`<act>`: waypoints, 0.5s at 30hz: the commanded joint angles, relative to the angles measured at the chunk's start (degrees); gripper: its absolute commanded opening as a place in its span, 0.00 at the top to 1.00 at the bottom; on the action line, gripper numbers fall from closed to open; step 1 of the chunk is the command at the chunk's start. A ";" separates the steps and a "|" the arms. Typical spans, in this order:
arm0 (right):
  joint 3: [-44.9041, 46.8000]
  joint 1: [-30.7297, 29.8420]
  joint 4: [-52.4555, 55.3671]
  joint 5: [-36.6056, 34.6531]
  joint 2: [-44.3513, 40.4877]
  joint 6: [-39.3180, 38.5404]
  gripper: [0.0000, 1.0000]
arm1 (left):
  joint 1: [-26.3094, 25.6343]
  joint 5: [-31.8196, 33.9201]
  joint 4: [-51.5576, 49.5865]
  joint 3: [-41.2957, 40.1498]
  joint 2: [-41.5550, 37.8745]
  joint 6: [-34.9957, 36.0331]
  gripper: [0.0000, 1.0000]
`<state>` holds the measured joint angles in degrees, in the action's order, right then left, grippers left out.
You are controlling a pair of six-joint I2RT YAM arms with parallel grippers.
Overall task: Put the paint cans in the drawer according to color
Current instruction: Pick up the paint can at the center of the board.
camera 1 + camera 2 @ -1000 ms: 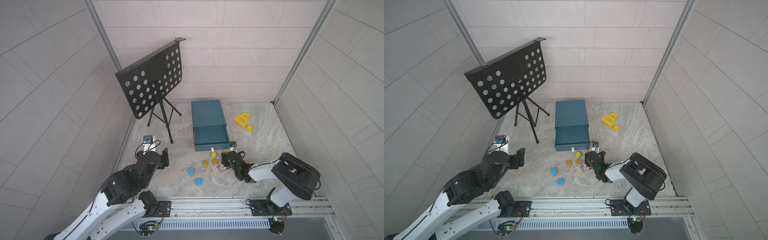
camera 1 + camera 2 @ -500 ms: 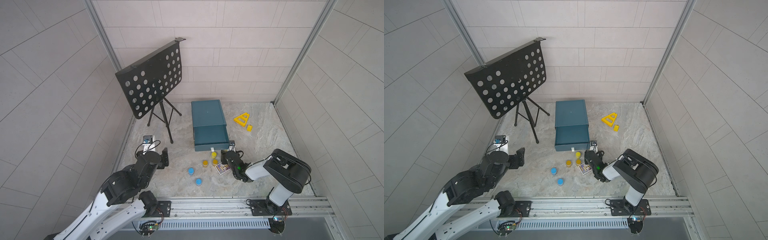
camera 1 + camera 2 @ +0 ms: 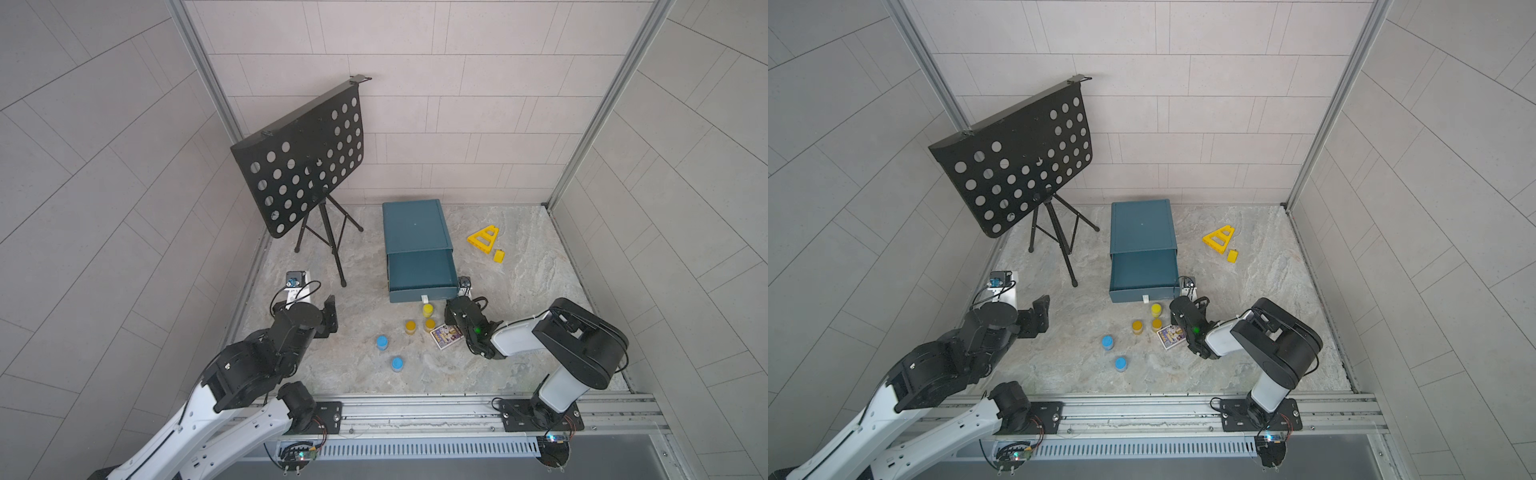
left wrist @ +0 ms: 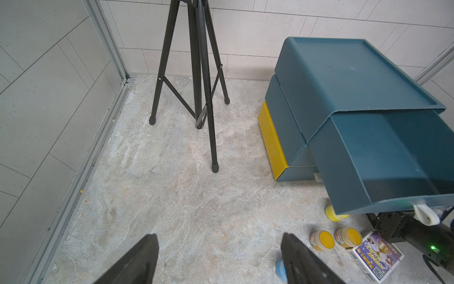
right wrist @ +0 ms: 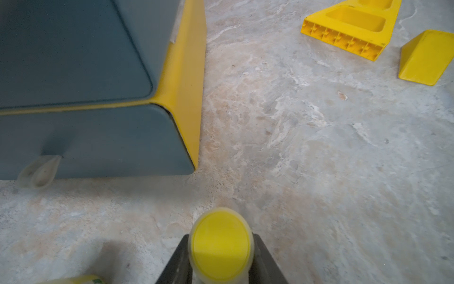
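The right gripper was closed on a yellow paint can, and a black finger was pressed against each side of it. The bottom of that can was out of view, so it could not be told whether it was lifted or was resting on the bench. The can was held just in front of the right corner of the blue drawer box. The top drawer was pulled out.

In both top views, the other yellow paint can was seen standing just in front of the open drawer. Two orange paint cans were set side by side a little nearer the robot. Two blue paint cans were placed farther to the left, apart from each other. A small picture box was laid just beside the right orange can.

The left gripper was opened wide, and nothing was held in it. It was kept over bare bench, well to the left of the cans.

A black music stand was set at the back left. A yellow triangle and a small yellow block were left to the right of the drawer box.
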<state>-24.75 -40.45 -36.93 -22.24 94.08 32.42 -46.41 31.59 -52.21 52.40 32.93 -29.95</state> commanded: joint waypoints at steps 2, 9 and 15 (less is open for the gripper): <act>0.34 0.32 4.05 -0.13 -2.93 1.35 0.71 | 0.19 1.10 -0.88 -0.28 -0.58 0.42 0.14; 2.28 3.50 18.58 1.75 -16.15 5.50 0.72 | 0.19 0.81 -0.80 -0.28 0.12 0.42 0.14; -0.39 8.85 38.68 7.42 -30.50 6.44 0.71 | 0.21 0.72 -0.71 -0.37 0.21 0.34 0.14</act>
<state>-23.51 -32.97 -11.18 -17.50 67.68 37.60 -46.39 31.55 -52.21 52.40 32.95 -29.95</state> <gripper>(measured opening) 0.381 0.856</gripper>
